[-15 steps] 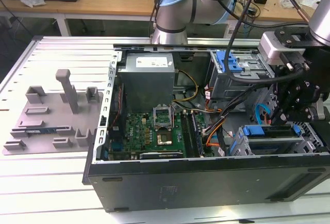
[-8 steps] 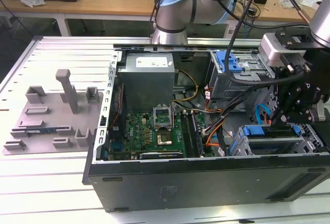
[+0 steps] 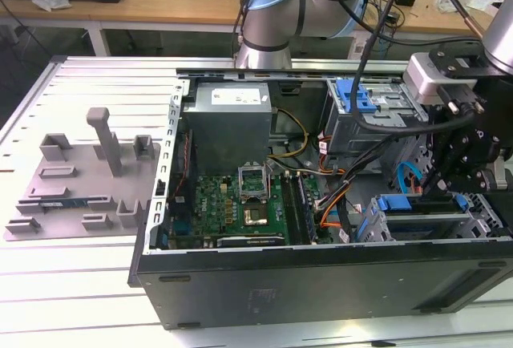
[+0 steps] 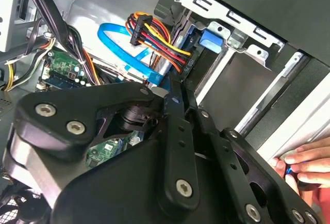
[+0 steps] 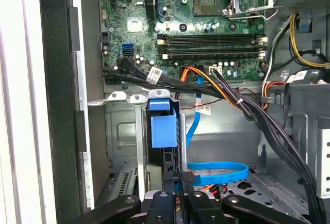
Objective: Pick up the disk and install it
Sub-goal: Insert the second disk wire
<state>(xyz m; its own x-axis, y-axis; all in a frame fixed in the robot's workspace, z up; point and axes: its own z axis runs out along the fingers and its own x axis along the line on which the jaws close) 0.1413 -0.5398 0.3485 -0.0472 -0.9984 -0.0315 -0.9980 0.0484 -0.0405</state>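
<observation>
The disk (image 3: 421, 204) stands on edge in the drive cage at the case's front corner, on the exterior view's right, its blue bracket (image 3: 394, 202) showing at both ends. In the first wrist view the disk (image 5: 162, 128) sits edge-on in its slot, blue tab uppermost. The second wrist view shows the blue bracket (image 4: 210, 39) inside the metal cage. My gripper (image 3: 449, 188) hangs just over the disk's upper edge. Its fingers (image 5: 180, 176) are shut on something thin. Whether the tips touch the disk is hidden.
The open computer case (image 3: 321, 284) holds a motherboard (image 3: 240, 204), a grey power supply (image 3: 228, 119) and bundled cables (image 5: 232, 100). A blue flat cable (image 5: 216, 171) loops beside the cage. A hand (image 4: 304, 164) holds a small dark object beyond the case. A grey fixture tray (image 3: 76, 180) lies left.
</observation>
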